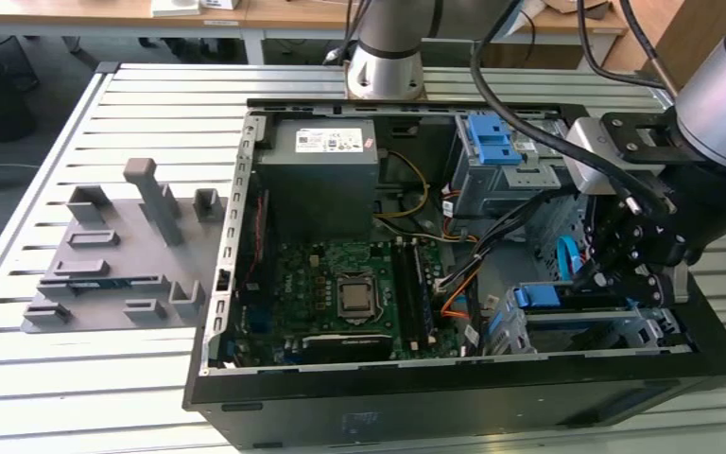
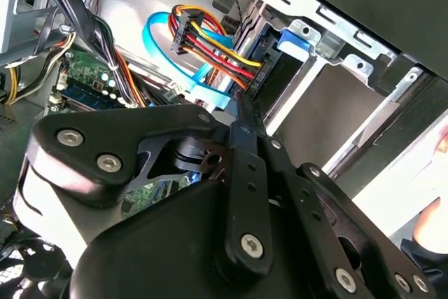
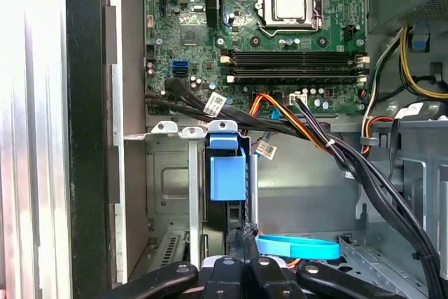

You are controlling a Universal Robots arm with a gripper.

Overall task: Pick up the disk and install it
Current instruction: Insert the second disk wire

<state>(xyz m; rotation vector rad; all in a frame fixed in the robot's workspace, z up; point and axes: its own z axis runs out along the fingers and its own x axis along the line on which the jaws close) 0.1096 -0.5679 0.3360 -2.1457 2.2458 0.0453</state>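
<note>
Gripper (image 1: 605, 276) down in the drive bay, fingers pinched narrow, nothing between them!

At about four o'clock in the computer case (image 1: 464, 402) in the exterior view, the closed tips sit right at the end of the disk (image 3: 227, 173). It stands on edge, slotted in the metal cage (image 3: 168, 173) with its blue bracket showing; actual contact I cannot tell. Beyond, toward nine o'clock, lies the motherboard (image 1: 337, 284), and at eleven o'clock the grey power box (image 1: 319, 156).

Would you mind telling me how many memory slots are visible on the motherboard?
4, lying side by side as long black slots just beside the processor socket in the first wrist view; they look empty. The cables nearby do not seem to hide any more.
</note>
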